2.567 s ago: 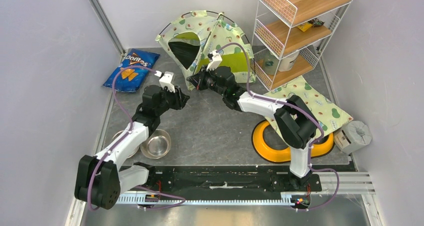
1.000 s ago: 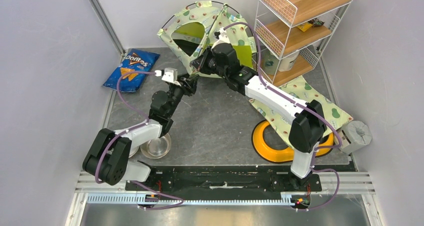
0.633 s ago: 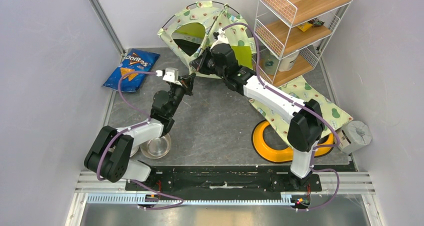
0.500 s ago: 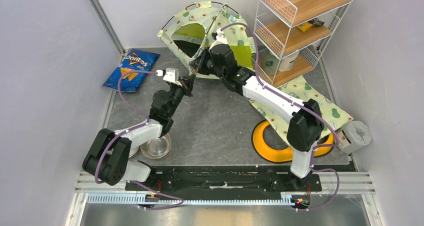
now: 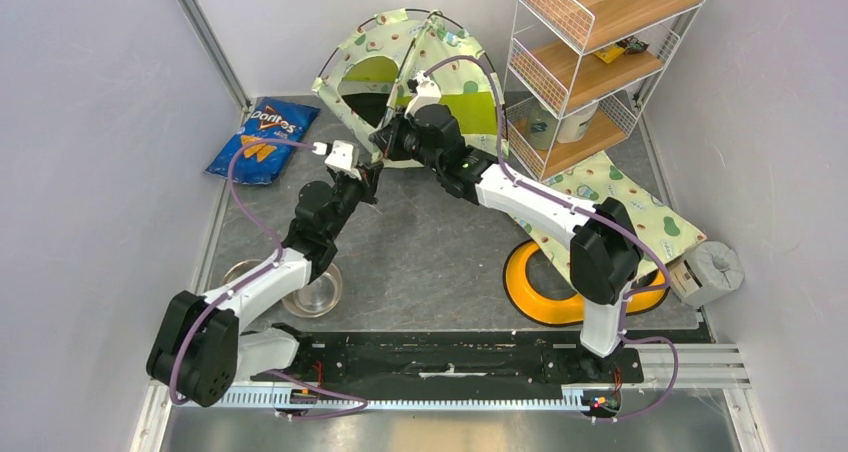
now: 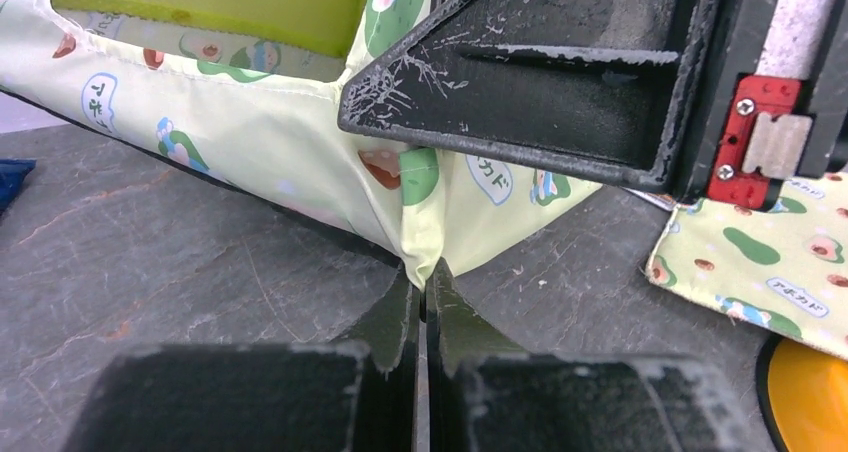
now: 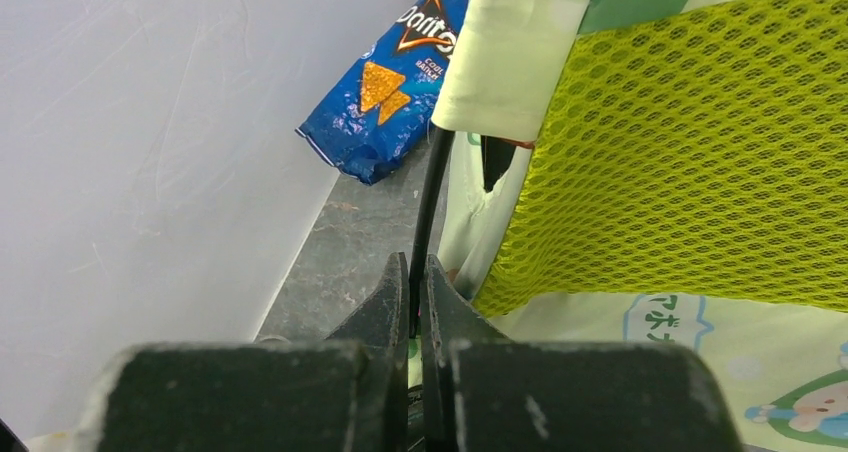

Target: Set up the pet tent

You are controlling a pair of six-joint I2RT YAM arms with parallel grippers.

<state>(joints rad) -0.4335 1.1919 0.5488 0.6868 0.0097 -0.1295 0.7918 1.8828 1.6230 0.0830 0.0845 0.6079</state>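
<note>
The pet tent (image 5: 432,64), pale green with avocado print and lime mesh lining, stands at the back of the table with its round doorway (image 5: 372,75) facing left. My left gripper (image 5: 371,176) is shut on the tent's lower front corner; the wrist view shows the fabric fold (image 6: 424,234) pinched between the fingertips of that gripper (image 6: 424,268). My right gripper (image 5: 386,140) is just above it, shut on a thin black pole (image 7: 431,187) beside the mesh (image 7: 690,162). The pole runs down between that gripper's (image 7: 417,269) jaws.
A blue Doritos bag (image 5: 262,140) lies left of the tent by the wall. A wire shelf (image 5: 590,62) stands right of it. A matching print mat (image 5: 628,207) partly covers a yellow ring bowl (image 5: 545,290). A steel bowl (image 5: 312,288) sits under my left arm.
My left gripper closed on the tent's lower corner. Both grippers are now a little higher than before, and the tent came up with them.
</note>
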